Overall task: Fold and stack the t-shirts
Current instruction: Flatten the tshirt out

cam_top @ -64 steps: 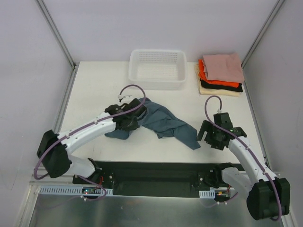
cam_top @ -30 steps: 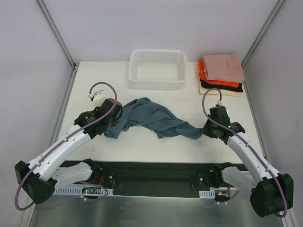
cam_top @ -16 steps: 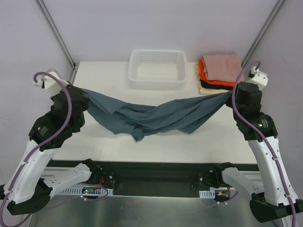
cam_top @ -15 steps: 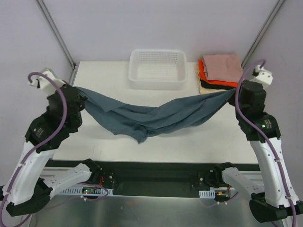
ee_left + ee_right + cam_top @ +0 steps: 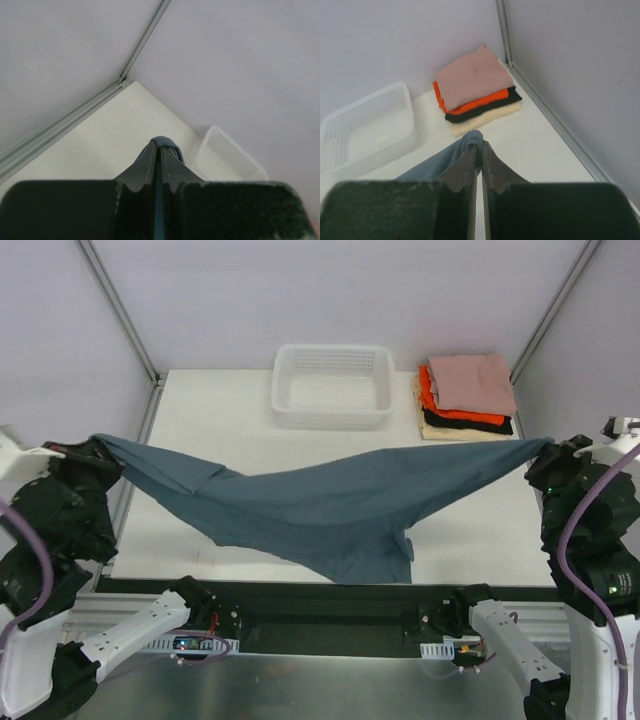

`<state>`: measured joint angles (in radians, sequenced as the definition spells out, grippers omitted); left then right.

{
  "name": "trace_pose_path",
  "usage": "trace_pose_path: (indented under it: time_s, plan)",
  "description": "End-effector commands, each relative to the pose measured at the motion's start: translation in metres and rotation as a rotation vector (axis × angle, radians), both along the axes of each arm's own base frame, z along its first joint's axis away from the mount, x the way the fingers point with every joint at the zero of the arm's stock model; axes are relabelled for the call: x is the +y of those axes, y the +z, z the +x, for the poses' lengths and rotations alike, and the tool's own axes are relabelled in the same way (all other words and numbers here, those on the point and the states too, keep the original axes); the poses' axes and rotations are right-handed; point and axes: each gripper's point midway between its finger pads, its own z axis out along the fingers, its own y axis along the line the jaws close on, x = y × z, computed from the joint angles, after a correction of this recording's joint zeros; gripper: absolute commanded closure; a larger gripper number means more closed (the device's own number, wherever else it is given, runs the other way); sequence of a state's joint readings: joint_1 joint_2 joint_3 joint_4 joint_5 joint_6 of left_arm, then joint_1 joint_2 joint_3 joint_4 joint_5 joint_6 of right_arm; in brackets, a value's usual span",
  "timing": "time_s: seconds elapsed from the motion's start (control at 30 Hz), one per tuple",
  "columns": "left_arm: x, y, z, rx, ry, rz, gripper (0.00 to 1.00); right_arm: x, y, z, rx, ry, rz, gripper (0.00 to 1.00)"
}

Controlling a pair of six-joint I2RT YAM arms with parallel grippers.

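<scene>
The slate blue-grey t-shirt (image 5: 320,505) hangs stretched in the air across the table's width, sagging to a low point near the front edge. At the far left my left gripper (image 5: 95,445) is shut on one end of it. My right gripper (image 5: 545,448) pinches the other end at the far right. In the left wrist view cloth (image 5: 165,140) bulges over the closed left gripper (image 5: 160,150). In the right wrist view the shirt (image 5: 445,162) wraps the tip of the right gripper (image 5: 481,146), whose jaws stand almost together. The folded t-shirts (image 5: 468,395) lie stacked at the back right, dusty pink on top.
A white mesh basket (image 5: 332,387) stands at the back middle, left of the stack (image 5: 475,85). The basket (image 5: 365,130) also shows in the right wrist view. Enclosure walls with metal rails (image 5: 120,310) close in both sides. The white table (image 5: 210,410) lies under the hanging shirt.
Both arms have risen and swung outward toward the side walls. The shirt has been drawn from a bunched sag into a wide flat span, its low point now nearer the front edge.
</scene>
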<state>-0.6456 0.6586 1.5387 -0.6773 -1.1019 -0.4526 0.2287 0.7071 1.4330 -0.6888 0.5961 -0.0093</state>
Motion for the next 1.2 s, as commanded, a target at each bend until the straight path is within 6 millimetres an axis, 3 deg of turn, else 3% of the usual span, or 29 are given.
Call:
trace_pose_path:
  time_s: [0.0,0.03,0.07,0.13,0.17,0.33,0.37,0.4,0.47,0.53,0.6,0.63,0.67,0.73,0.87,0.9,0.97,1.0,1.1,1.17]
  plan:
    - [-0.028,-0.056,0.039,0.148,0.011,0.082,1.00,0.029,-0.099,0.006,0.338,0.106,0.079,0.93]
    - [-0.037,-0.070,0.047,0.183,-0.004,0.096,1.00,0.031,-0.135,0.007,0.443,0.101,0.077,0.93]
    - [-0.045,-0.095,0.056,0.237,-0.014,0.122,1.00,0.032,-0.155,0.008,0.507,0.089,0.082,0.93]
    - [-0.058,-0.123,0.067,0.297,-0.035,0.127,1.00,0.036,-0.195,0.005,0.644,0.099,0.083,0.94]
    - [-0.062,-0.146,0.072,0.349,-0.033,0.152,1.00,0.036,-0.224,0.001,0.747,0.085,0.080,0.94]
    - [-0.082,-0.227,0.087,0.542,-0.062,0.161,1.00,0.040,-0.295,-0.010,0.986,0.050,0.103,0.94]
    - [-0.087,-0.253,0.085,0.610,-0.093,0.160,1.00,0.041,-0.305,-0.012,1.023,0.038,0.111,0.94]
    - [-0.090,-0.266,0.085,0.637,-0.096,0.129,1.00,0.042,-0.325,-0.019,1.117,0.024,0.115,0.92]
    - [-0.089,-0.301,0.079,0.753,-0.101,0.108,1.00,0.044,-0.341,-0.023,1.184,-0.010,0.143,0.89]
    - [-0.087,-0.321,0.075,0.812,-0.075,0.064,1.00,0.049,-0.357,-0.026,1.278,-0.013,0.158,0.81]
    - [-0.083,-0.336,0.069,0.866,-0.053,0.026,1.00,0.052,-0.359,-0.021,1.306,-0.012,0.158,0.72]
    - [-0.082,-0.340,0.069,0.882,-0.048,0.024,1.00,0.054,-0.355,-0.011,1.301,0.001,0.153,0.54]
    - [-0.080,-0.341,0.068,0.891,-0.041,0.023,1.00,0.056,-0.351,-0.004,1.284,0.018,0.149,0.43]
    - [-0.076,-0.341,0.069,0.900,-0.024,0.027,1.00,0.061,-0.333,0.016,1.222,0.073,0.102,0.31]
    - [-0.075,-0.330,0.073,0.876,-0.019,0.021,1.00,0.081,-0.307,0.042,1.133,0.238,-0.033,0.26]
    - [-0.075,-0.328,0.074,0.874,-0.022,0.025,1.00,0.108,-0.307,0.045,1.118,0.380,-0.016,0.26]
    - [-0.076,-0.325,0.075,0.866,-0.028,0.022,1.00,0.141,-0.310,0.043,1.117,0.617,-0.015,0.26]
    - [-0.076,-0.323,0.076,0.861,-0.030,0.023,1.00,0.175,-0.310,0.039,1.095,0.787,0.047,0.26]
    - [-0.076,-0.319,0.075,0.849,-0.039,0.016,1.00,0.213,-0.323,0.033,1.091,0.981,0.048,0.26]
    - [-0.076,-0.316,0.074,0.835,-0.044,0.008,1.00,0.224,-0.333,0.033,1.116,1.004,0.007,0.27]
